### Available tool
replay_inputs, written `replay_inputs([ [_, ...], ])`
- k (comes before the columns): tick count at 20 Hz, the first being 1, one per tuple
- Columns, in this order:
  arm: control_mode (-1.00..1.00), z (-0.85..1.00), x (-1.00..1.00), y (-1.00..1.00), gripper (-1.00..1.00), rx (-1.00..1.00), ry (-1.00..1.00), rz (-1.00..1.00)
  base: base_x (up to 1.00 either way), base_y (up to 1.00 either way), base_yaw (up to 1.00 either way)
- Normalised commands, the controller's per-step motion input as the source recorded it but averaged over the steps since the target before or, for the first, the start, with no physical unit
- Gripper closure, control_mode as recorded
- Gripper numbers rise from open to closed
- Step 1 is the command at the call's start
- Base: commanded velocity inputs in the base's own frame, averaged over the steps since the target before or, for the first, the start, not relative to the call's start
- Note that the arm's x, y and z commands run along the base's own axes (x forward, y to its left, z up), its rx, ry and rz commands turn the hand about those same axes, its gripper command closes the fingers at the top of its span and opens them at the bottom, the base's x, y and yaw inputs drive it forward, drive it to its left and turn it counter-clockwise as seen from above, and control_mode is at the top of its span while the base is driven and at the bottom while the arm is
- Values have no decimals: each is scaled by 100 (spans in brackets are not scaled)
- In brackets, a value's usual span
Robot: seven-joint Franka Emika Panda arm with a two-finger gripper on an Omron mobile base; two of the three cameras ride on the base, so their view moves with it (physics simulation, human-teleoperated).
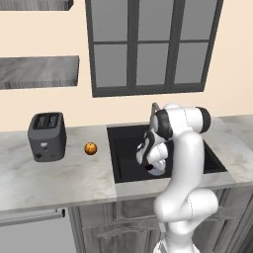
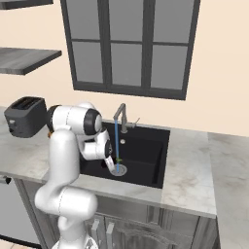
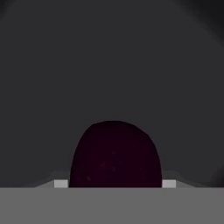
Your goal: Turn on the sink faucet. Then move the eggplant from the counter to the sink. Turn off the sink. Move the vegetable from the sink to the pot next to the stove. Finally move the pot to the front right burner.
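Claw [image 3: 112,183]: clamped on the eggplant [image 3: 114,155], a pale finger pad showing at each side of it.
Eggplant: dark purple, held low inside the sink [image 2: 151,160], above the black basin floor.
Sink faucet [image 2: 119,116]: running, a thin blue stream falling to the silver drain [image 2: 118,169].
Bench [image 1: 54,175]: carries a small orange fruit [image 1: 90,148] beside a dark toaster [image 1: 47,136], left of the sink.

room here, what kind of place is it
A simulated kitchen, most likely: a black sink set in a marbled counter, a faucet running water, and a toaster beside an orange fruit.
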Motion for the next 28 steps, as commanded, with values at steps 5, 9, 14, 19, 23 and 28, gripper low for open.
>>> replay_inputs([
  [5, -100, -32, 6, 0, 100, 2, 0, -2, 0, 0, 0],
  [9, -100, -30, 13, 0, 100, 0, 0, 0, 0, 0, 0],
  [14, -100, -33, 14, 0, 100, 0, 0, 0, 0, 0, 0],
  [19, -100, -34, 19, 1, 100, 0, 0, 0, 0, 0, 0],
  [23, -100, -25, 25, 2, -100, 2, 0, 0, 0, 0, 0],
  [28, -100, -5, 13, 0, -100, 6, 0, 0, 0, 0, 0],
])
